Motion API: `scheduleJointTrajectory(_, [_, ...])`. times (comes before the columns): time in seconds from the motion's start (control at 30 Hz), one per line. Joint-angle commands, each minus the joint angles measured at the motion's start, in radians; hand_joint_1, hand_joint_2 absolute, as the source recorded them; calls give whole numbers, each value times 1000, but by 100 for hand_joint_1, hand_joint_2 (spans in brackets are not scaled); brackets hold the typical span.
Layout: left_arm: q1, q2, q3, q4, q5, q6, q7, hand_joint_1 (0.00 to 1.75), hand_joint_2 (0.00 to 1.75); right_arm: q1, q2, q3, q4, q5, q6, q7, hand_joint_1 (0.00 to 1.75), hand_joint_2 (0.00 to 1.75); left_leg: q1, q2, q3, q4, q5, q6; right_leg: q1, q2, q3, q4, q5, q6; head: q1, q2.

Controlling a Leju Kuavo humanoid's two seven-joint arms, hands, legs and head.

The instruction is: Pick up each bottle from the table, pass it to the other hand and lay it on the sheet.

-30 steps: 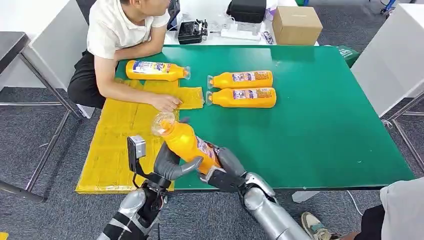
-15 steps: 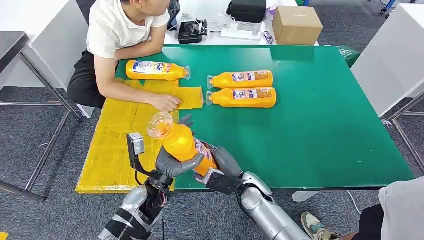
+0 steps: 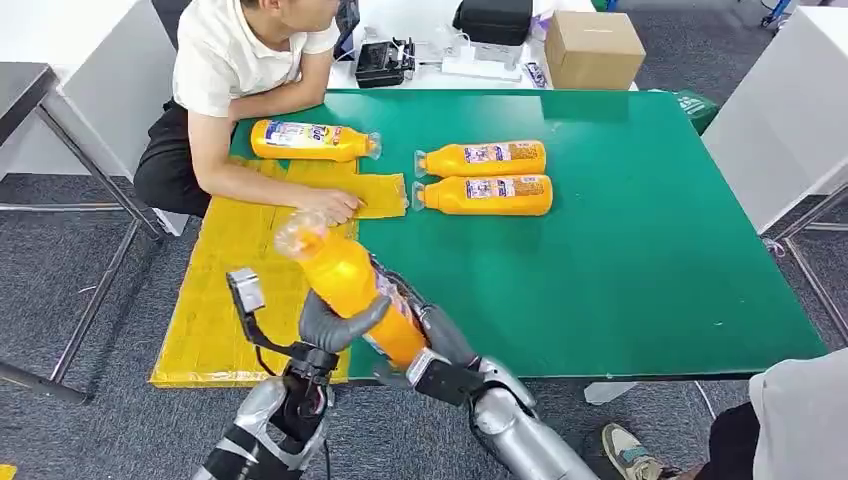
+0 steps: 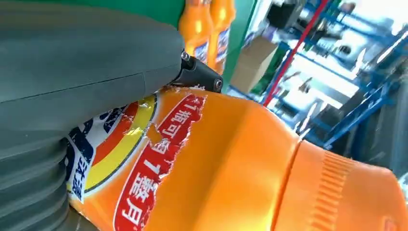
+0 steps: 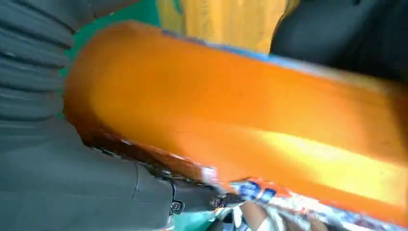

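orange plastic bottle [image 3: 350, 290] held tilted over yellow sheet [image 3: 225, 290] edge | left hand [image 3: 335, 330] fingers wrapped on it | right hand [image 3: 430, 345] fingers clamped on its base

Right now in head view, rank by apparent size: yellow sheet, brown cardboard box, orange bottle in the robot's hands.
1. yellow sheet
2. orange bottle, looming because it is closest to the camera
3. brown cardboard box
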Motion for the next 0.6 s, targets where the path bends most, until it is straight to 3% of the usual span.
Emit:
scheduleJointTrajectory(0.03, [-24, 6, 155, -90, 49, 129, -1, 175, 175, 82, 11, 4, -34, -51, -18, -15, 0, 0, 1, 0, 3, 0, -1, -1, 1, -1, 3, 0, -1, -1, 0, 0])
scheduleJointTrajectory(0.17, [-61, 29, 224, -60, -84, 289, -77, 175, 175, 148, -15, -81, -102, -108, -102, -38, 0, 0, 0, -2, 3, -1, 0, -1, 1, -3, 4, -1, -1, -1, 0, 0])
scheduleJointTrajectory(0.2, [-79, 50, 220, -40, -194, 374, -107, 175, 175, 165, -25, -112, -119, -109, -156, -38, 0, 0, 0, -2, 5, -1, -1, -1, 0, -4, 6, 0, -2, -1, 0, 0])
scheduleJointTrajectory(0.23, [-108, 75, 206, 5, -405, 550, -146, 175, 175, 183, -37, -155, -128, -89, -245, -38, 0, 0, 0, -2, 3, -1, 0, 0, 0, -4, 3, -1, -1, -1, 0, 0])
scheduleJointTrajectory(0.33, [-117, 77, 221, 20, -406, 547, -146, 175, 175, 186, -58, -165, -145, -100, -234, -38, 0, 0, 0, -3, 3, -1, 0, 0, 0, -3, 3, -1, -1, -1, 0, 0])
scheduleJointTrajectory(0.4, [-154, 100, 205, 123, -781, 781, -125, 175, 175, 185, -32, -250, -110, -43, -317, -38, 0, 0, 0, -2, 4, -1, 0, 0, 0, -2, 4, -1, -1, -1, 0, 0])
scheduleJointTrajectory(0.5, [-183, 22, 438, 242, -1357, 809, -87, 175, 175, 169, -37, -267, -123, -70, -280, -38, 0, 0, 0, -1, 5, -2, 0, 0, 0, -1, 6, -2, 0, -1, 0, 0])
scheduleJointTrajectory(0.6, [-212, -6, 502, 303, -1419, 809, -117, 175, 175, 154, -33, -264, -116, -95, -254, -38, 0, 0, -1, 0, 4, -1, 0, 0, 0, -1, 4, 0, 0, -1, 0, 0])
